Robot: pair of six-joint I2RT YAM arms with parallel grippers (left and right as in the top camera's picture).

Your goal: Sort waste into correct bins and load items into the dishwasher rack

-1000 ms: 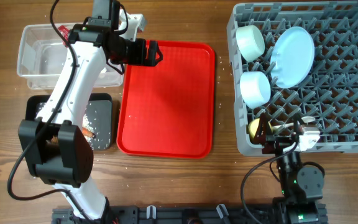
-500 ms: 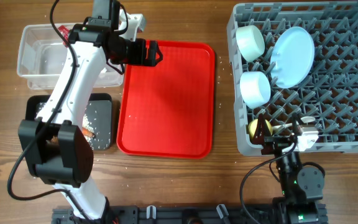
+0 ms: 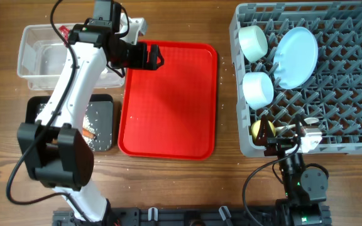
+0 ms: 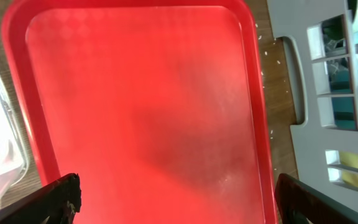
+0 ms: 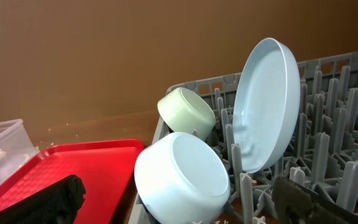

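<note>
On the wooden worktop (image 3: 225, 182), a clear rectangular plastic tub (image 3: 33, 59) and a shallow black tray (image 3: 105, 107) sit leftmost. The left hand (image 3: 158, 56) hovers open and empty over the flat red tray (image 3: 168, 107). The grey pegged dishwasher rack (image 3: 351, 94) holds a pale green bowl (image 3: 253, 42), a pale blue bowl (image 3: 258, 88) and a pale blue round plate (image 3: 294, 56). The right hand (image 3: 291, 133) gapes open at its near edge.

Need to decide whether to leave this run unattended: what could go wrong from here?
1. The plate stands tilted against the pegs of the rack; a knock might tip it onto the blue bowl.
2. Stray rice grains lie on the table beside the red tray; they may get left unsorted.
3. The open left gripper hovers over the tray near the clear tub; a careless swing could clip either.
</note>
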